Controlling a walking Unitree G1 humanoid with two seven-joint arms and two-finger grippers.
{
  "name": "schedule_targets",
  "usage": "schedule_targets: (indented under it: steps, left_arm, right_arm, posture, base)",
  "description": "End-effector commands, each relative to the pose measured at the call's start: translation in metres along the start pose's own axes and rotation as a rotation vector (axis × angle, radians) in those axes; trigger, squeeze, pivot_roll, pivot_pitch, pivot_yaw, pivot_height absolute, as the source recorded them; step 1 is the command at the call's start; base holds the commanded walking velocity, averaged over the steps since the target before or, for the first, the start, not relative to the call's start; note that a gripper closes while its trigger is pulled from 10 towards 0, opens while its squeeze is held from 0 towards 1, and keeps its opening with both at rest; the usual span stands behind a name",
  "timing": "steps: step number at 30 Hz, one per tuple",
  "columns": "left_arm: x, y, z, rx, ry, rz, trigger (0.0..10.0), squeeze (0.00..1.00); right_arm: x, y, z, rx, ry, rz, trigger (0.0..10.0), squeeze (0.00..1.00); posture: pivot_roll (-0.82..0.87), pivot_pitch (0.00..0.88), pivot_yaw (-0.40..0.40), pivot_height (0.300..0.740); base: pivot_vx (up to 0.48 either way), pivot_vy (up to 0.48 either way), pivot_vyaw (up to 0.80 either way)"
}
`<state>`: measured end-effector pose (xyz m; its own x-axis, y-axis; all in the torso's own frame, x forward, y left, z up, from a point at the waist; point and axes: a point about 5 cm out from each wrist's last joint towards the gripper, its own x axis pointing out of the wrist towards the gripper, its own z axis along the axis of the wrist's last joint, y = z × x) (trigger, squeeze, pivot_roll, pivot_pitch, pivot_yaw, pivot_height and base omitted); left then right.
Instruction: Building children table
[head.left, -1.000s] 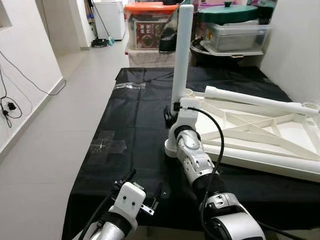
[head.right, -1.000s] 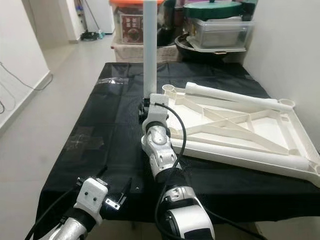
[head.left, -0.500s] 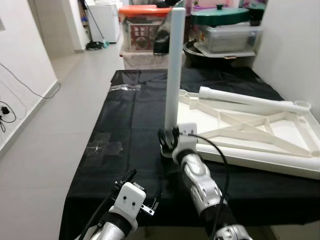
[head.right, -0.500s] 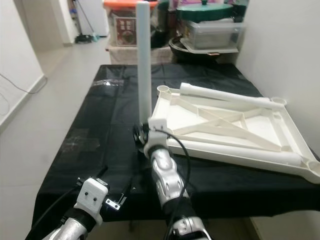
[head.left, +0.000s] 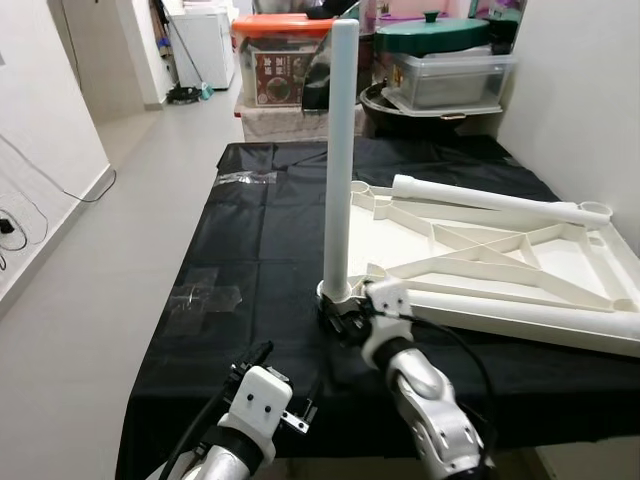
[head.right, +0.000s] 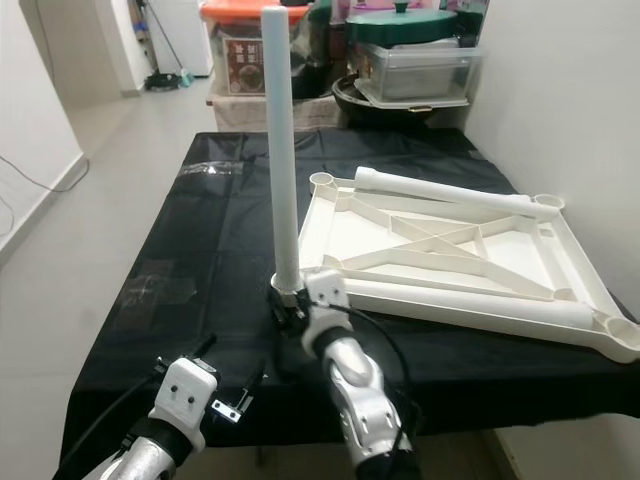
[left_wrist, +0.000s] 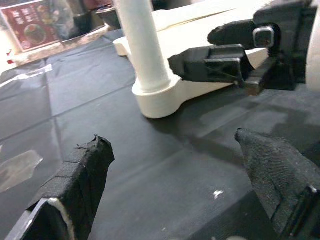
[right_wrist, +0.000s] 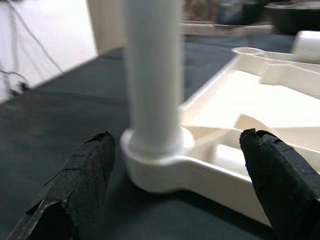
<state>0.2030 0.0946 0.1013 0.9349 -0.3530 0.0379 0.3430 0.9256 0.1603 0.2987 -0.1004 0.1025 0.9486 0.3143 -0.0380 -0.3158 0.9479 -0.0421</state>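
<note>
A white children's table top (head.left: 520, 322) lies upside down on a black cloth (head.left: 260, 240). One white leg (head.left: 338, 150) stands upright in its near-left corner socket (head.left: 335, 293). Another white leg (head.left: 490, 197) lies along the far side. My right gripper (head.left: 345, 322) is open just short of the standing leg's base. In the right wrist view its fingers (right_wrist: 75, 185) flank the leg (right_wrist: 152, 65) without touching it. My left gripper (head.left: 288, 368) hovers open at the cloth's near edge, facing the socket (left_wrist: 150, 97).
Stacked storage boxes (head.left: 285, 55) and a green-lidded pot (head.left: 445, 30) crowd the far end. A white wall (head.left: 590, 90) runs close along the right. Clear tape (head.left: 205, 297) is stuck to the cloth. Bare tiled floor (head.left: 90, 260) lies to the left.
The whole view has pulled back. My right gripper has drawn back and down from the leg towards me, so the leg's base now shows seated in the corner socket.
</note>
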Motion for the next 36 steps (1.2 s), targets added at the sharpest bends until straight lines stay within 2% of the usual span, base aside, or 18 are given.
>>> schedule_targets:
  steps: [1,11,18,24,36]
  left_arm:
    - [-0.001,0.004,-0.004,-0.023,0.024,0.034,10.0,0.0]
    - [-0.002,0.02,-0.004,-0.083,0.045,0.153,10.0,0.0]
    - [0.0,0.021,-0.006,-0.067,0.062,0.161,10.0,0.0]
    - [0.002,0.022,-0.007,-0.051,0.069,0.147,10.0,0.0]
    - [0.003,0.022,-0.01,-0.043,0.084,0.158,10.0,0.0]
  right_arm:
    - [-0.004,0.0,0.001,-0.042,-0.013,-0.034,10.0,0.0]
    - [-0.009,0.009,0.005,0.007,-0.04,0.041,10.0,0.0]
    - [-0.009,0.015,0.007,-0.029,-0.059,0.071,10.0,0.0]
    - [-0.007,0.016,0.007,-0.026,-0.053,0.069,10.0,0.0]
    - [-0.006,0.017,0.004,-0.019,-0.035,0.08,10.0,0.0]
  posture:
    - [-0.08,0.0,0.024,0.74]
    - [-0.08,0.0,0.046,0.74]
    - [-0.09,0.0,0.044,0.74]
    - [-0.07,0.0,0.054,0.74]
    - [-0.05,0.0,0.036,0.74]
  base:
    - [0.0,0.0,0.0]
    - [0.0,0.0,0.0]
    - [0.0,0.0,0.0]
    - [0.0,0.0,0.0]
    - [0.0,-0.472,0.0]
